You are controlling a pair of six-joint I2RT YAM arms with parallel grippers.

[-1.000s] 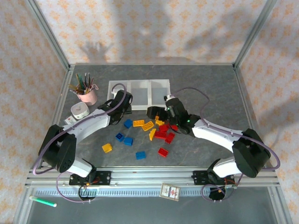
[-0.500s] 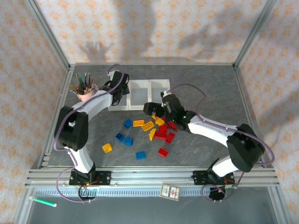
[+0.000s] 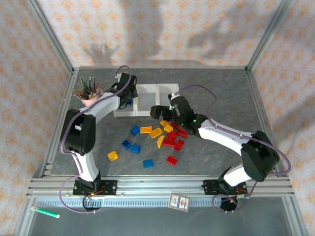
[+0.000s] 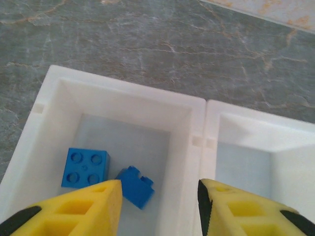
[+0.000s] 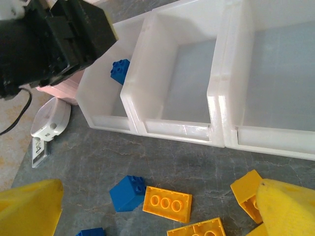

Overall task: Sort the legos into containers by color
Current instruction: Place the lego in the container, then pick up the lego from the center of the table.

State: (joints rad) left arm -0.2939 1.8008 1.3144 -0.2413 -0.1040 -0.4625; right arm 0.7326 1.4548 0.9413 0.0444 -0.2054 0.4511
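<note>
The left gripper [image 4: 160, 186], fingers apart and empty, hangs over the tray's [image 4: 123, 91] left bin, where two blue bricks [image 4: 84, 167] lie. The right gripper [image 5: 160, 191] is spread wide above loose bricks [image 3: 160, 141] mid-frame on the worktop [image 3: 221, 98].

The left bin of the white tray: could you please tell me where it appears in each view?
Top external: the left bin sits at the tray's left end, mostly under the left gripper.
Left wrist: the bin lies centre-left, above the yellow fingers.
Right wrist: the bin is upper left.
Shared landmark: blue bricks inside it, seen by both wrists.
</note>
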